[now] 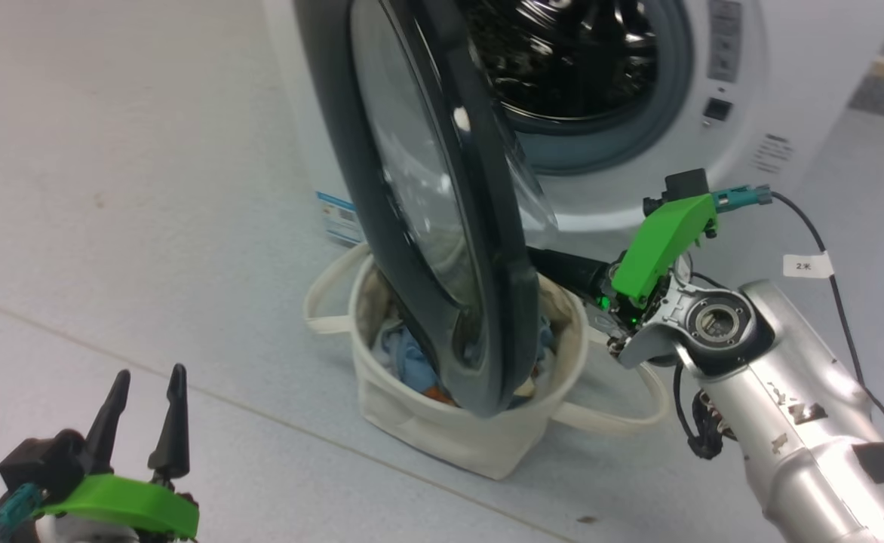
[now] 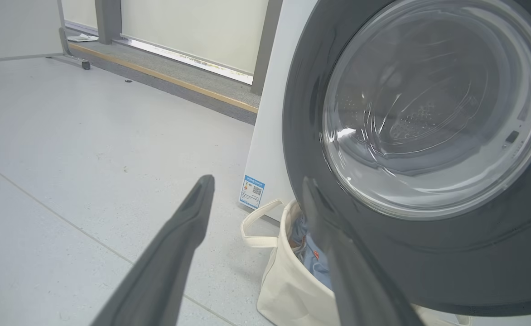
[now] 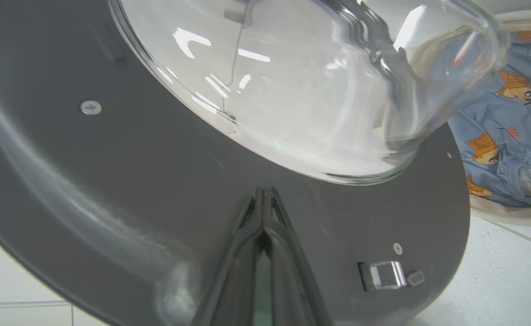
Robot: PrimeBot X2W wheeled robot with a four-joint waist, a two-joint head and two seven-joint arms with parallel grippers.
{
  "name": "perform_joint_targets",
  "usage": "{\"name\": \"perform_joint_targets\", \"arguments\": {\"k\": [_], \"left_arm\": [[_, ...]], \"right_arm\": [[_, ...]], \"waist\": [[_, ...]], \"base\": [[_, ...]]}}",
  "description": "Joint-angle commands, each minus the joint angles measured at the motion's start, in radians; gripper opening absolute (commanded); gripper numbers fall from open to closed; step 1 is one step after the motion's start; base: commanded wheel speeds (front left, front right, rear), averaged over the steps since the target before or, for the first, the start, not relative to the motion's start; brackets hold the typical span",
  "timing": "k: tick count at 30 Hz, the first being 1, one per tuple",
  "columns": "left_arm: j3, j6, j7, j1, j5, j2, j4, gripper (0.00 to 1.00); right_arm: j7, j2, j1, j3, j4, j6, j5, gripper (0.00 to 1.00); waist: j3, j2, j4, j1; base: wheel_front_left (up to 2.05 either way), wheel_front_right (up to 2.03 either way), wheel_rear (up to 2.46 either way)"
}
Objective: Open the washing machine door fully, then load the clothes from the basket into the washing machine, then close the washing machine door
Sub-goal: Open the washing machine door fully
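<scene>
The washing machine [image 1: 638, 192] stands at the top, its steel drum [image 1: 563, 53] exposed. The washing machine door [image 1: 491, 249] hangs partly swung out, edge-on, above the basket [image 1: 442, 426]. Light-blue bear-print clothes [image 1: 412, 366] lie inside the basket. My right gripper [image 3: 264, 194] is shut, its joined tips pressed against the door's dark inner face [image 3: 125, 172], just under the glass bowl [image 3: 301, 90]. My left gripper [image 1: 149, 373] sits low at the left, open and holding nothing, well away from the door. In the left wrist view, the door's outer glass [image 2: 428, 113] faces me above the basket [image 2: 288, 280].
Pale floor [image 1: 110, 188] spreads to the left and in front of the basket. A blue label [image 2: 252, 192] marks the machine's lower corner. The door's latch [image 3: 385, 274] sits near its outer rim. A raised ledge [image 2: 166, 79] runs along the far wall. A cable [image 1: 834, 264] trails from my right wrist.
</scene>
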Motion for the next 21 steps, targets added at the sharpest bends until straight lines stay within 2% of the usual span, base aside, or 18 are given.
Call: {"name": "perform_joint_targets", "arguments": {"k": [1,11,21], "left_arm": [[0.044,-0.004,-0.012,-0.016,0.012,0.032,-0.022,1.0],[0.071,0.012,-0.012,-0.001,0.052,0.058,-0.04,1.0],[0.103,0.015,-0.012,0.012,0.044,0.05,-0.048,1.0]], "right_arm": [[-0.009,0.025,-0.006,0.013,-0.048,0.001,-0.004,0.0],[-0.022,0.045,0.02,0.03,-0.068,0.001,0.009,0.0],[-0.032,0.075,0.023,0.047,-0.081,0.001,0.032,0.0]], "waist": [[-0.024,-0.0001,0.046,0.0001],[-0.031,-0.0001,0.151,0.0],[-0.03,-0.0001,0.2,0.0]], "base": [[0.0,0.0,0.0],[0.0,0.0,0.0],[0.0,0.0,0.0]]}}
